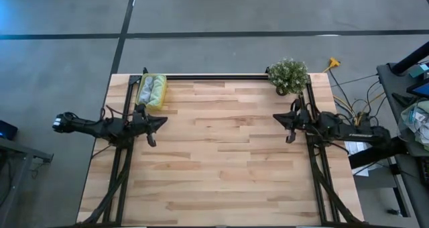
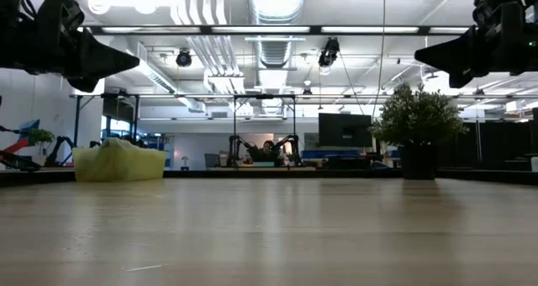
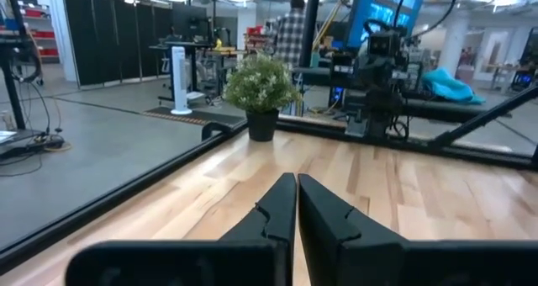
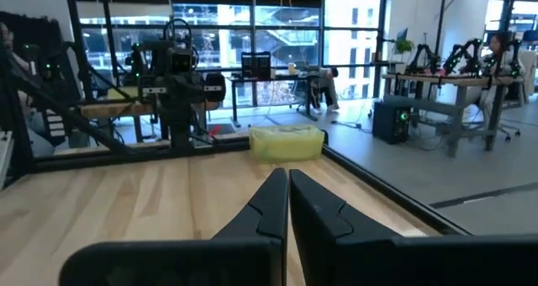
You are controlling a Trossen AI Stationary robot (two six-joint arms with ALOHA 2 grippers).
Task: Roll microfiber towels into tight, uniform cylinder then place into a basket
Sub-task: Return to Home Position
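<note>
The yellow basket (image 1: 151,92) stands on the table's far left corner; it also shows in the low view (image 2: 119,162) and the right wrist view (image 4: 286,143). Inside it lies a light green towel (image 1: 158,88) with a greyer bundle (image 1: 144,91) beside it. My left gripper (image 1: 163,121) hangs shut above the table's left side, just near of the basket, pointing level toward the right (image 3: 296,183). My right gripper (image 1: 276,117) hangs shut above the right side, pointing level toward the left (image 4: 286,177). Neither touches anything.
A potted plant (image 1: 288,76) stands at the table's far right corner, close behind my right arm. Black frame rails (image 1: 214,76) run along the far edge and both sides. The bare wooden tabletop (image 1: 221,154) lies between the two grippers.
</note>
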